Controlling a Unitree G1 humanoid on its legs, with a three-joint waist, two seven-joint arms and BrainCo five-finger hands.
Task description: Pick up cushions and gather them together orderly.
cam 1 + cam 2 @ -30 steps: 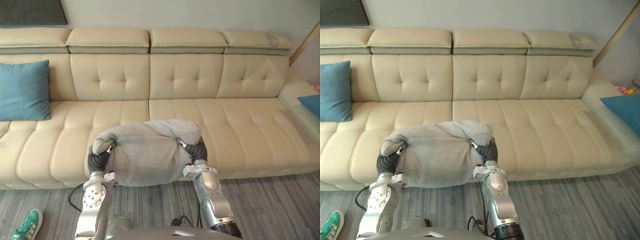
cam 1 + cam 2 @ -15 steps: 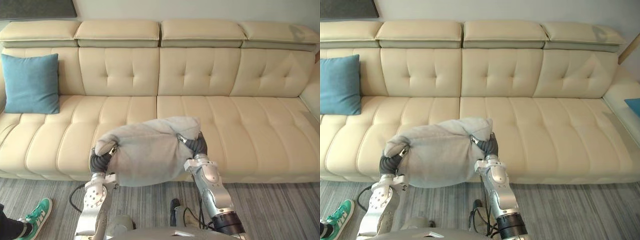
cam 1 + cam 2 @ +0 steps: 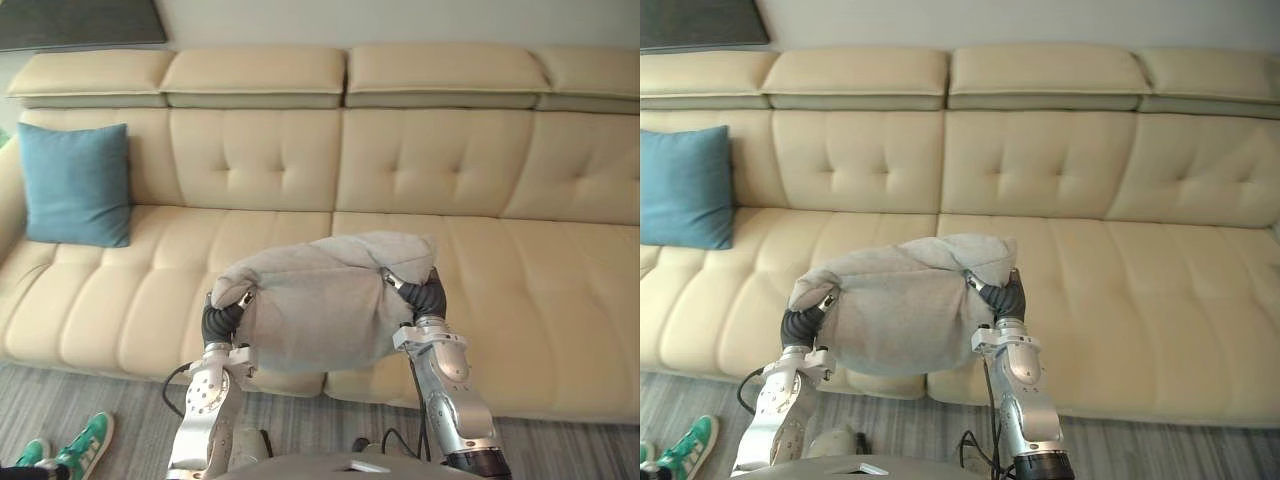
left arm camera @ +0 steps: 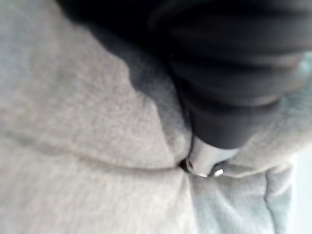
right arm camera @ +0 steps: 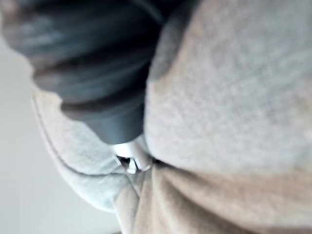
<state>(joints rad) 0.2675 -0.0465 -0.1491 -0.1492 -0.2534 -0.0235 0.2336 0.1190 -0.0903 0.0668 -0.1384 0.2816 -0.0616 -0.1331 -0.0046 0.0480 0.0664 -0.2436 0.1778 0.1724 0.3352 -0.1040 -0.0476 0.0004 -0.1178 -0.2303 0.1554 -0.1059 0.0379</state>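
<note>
My left hand (image 3: 222, 320) is sunk into the near-left side of the grey cushion (image 3: 320, 305). I cannot tell whether it is clenched on the cloth or only pressing against it. The cushion hangs between my two arms, clear of the seat, out in front of the sofa's front edge. At its three o'clock side my right hand (image 3: 425, 298) is buried in the same way, and its state is just as hidden from me.

As I judge it, the pick-up of this cushion is done and the gathering is not. The blue cushion (image 3: 75, 185) leans upright against the backrest at about ten o'clock from my load, well apart from it. That looks like the natural place to set the grey one down, just beside it and standing the same way. So a carry toward nine or ten o'clock and a tidy placing are left.

The cream sofa (image 3: 520, 290) is long, tufted and soft, with wide bare seats from the blue cushion across to three o'clock. Below it lies a grey striped floor (image 3: 90, 385), where a person's green shoe (image 3: 85, 440) shows at about eight o'clock. A dark panel (image 3: 80, 20) hangs on the pale wall at eleven o'clock.
</note>
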